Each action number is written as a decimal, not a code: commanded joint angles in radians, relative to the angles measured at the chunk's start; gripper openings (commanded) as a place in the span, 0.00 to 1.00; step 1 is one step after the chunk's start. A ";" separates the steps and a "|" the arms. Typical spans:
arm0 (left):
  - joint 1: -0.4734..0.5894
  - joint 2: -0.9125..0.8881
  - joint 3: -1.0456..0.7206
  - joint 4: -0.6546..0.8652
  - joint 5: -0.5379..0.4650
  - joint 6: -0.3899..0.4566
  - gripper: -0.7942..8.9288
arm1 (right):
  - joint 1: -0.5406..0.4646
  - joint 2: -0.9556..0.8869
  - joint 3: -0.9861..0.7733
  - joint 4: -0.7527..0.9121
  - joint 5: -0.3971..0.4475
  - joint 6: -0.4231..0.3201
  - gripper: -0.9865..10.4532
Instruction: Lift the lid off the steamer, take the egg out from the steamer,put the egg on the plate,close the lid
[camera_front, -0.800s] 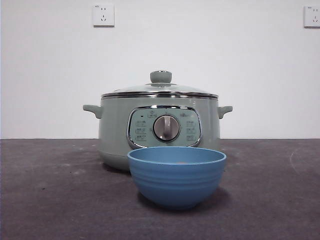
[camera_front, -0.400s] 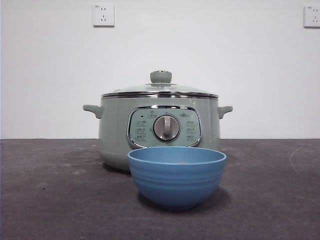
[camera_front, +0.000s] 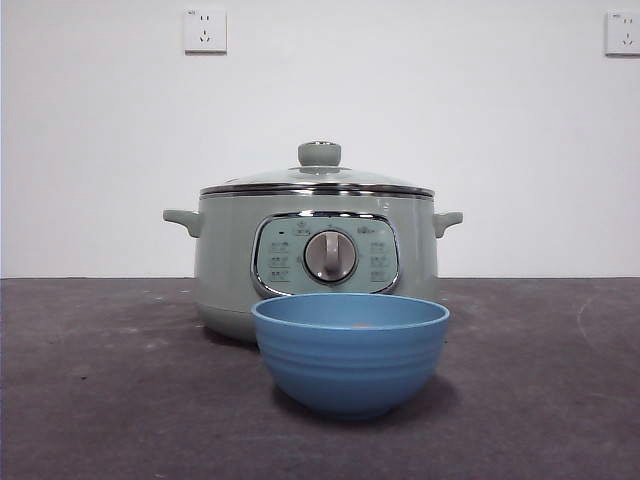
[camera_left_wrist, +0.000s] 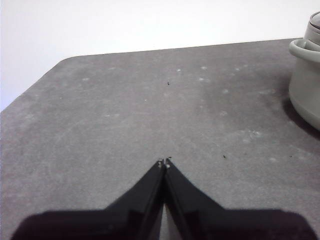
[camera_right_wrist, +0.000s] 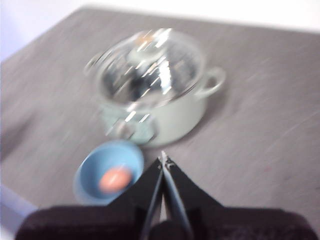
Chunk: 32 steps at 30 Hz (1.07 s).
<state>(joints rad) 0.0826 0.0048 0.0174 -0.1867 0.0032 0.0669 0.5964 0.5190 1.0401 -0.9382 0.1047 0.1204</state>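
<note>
One steamer (camera_front: 318, 262), one lid (camera_front: 318, 178) seated on it, one plate (camera_front: 350, 352) directly in front, near the camera, hiding the steamer's lower front. One egg (camera_right_wrist: 115, 179) lies inside the plate. Two wall sockets (camera_front: 205, 30) behind. Left gripper (camera_left_wrist: 164, 162) pressed together, empty, over bare table (camera_left_wrist: 125, 110) beside the steamer. Right gripper (camera_right_wrist: 163, 159) also pressed together, empty, above the table near the plate; that view is blurred.
</note>
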 joint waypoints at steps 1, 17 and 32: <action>0.003 -0.002 -0.014 0.005 0.000 -0.005 0.08 | -0.153 -0.035 -0.072 0.068 -0.006 -0.032 0.09; 0.003 -0.002 -0.014 0.005 0.000 -0.005 0.08 | -0.518 -0.396 -0.848 0.866 -0.252 -0.136 0.09; 0.003 -0.002 -0.014 0.006 -0.001 -0.005 0.08 | -0.518 -0.518 -1.035 0.779 -0.255 -0.122 0.09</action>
<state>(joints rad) 0.0826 0.0048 0.0174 -0.1867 0.0032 0.0669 0.0788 0.0048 0.0147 -0.1524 -0.1524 -0.0074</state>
